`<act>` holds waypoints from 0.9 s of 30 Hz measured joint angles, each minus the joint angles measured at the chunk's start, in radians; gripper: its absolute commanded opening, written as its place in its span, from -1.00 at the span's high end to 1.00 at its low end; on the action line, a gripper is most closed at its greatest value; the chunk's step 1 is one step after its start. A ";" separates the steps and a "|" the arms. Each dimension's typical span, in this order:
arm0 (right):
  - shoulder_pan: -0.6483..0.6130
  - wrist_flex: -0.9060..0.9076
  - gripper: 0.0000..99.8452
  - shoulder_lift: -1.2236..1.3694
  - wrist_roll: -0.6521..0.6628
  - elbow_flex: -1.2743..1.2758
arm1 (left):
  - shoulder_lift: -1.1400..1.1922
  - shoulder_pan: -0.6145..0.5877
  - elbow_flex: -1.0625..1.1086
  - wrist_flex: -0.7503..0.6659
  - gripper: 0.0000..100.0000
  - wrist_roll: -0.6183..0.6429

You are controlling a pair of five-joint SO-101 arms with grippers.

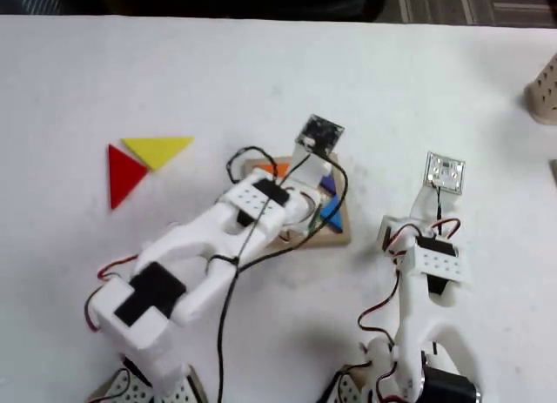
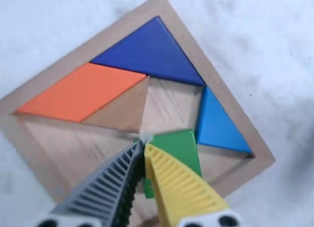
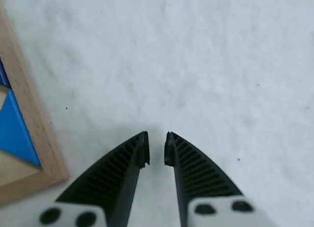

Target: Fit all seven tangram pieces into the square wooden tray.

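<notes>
**Tray partly filled, two triangles outside**

The left claw (image 2: 142,147) is closed, with its tips at the corner of the green square (image 2: 185,147) in the tray (image 2: 214,85). The right claw (image 3: 156,149) is empty, with a narrow gap, over the worktop (image 3: 221,65) beside the tray. The red triangle (image 1: 124,172) and yellow triangle (image 1: 157,149) lie well apart from the tray.

Setting: most likely a robotics lab bench; the room type is otherwise uncertain.
Surface: white table (image 1: 261,72) with a matte, faintly textured cover.
Equipment: left arm (image 1: 196,255) and right arm (image 1: 431,272), white plastic, side by side at the near edge.
Wiring: loose wires (image 1: 224,325), exposed along the arms.
Electronics: bare camera boards (image 1: 320,133) on the wrists.
Far edge: dark strip, with striped floor (image 1: 470,3) at far right.
Right edge: beige holed container (image 1: 545,94), partly cut off.
</notes>
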 measured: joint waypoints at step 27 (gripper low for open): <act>0.000 0.000 0.88 0.000 0.000 0.000 | 0.051 0.094 -0.025 0.169 0.96 -0.002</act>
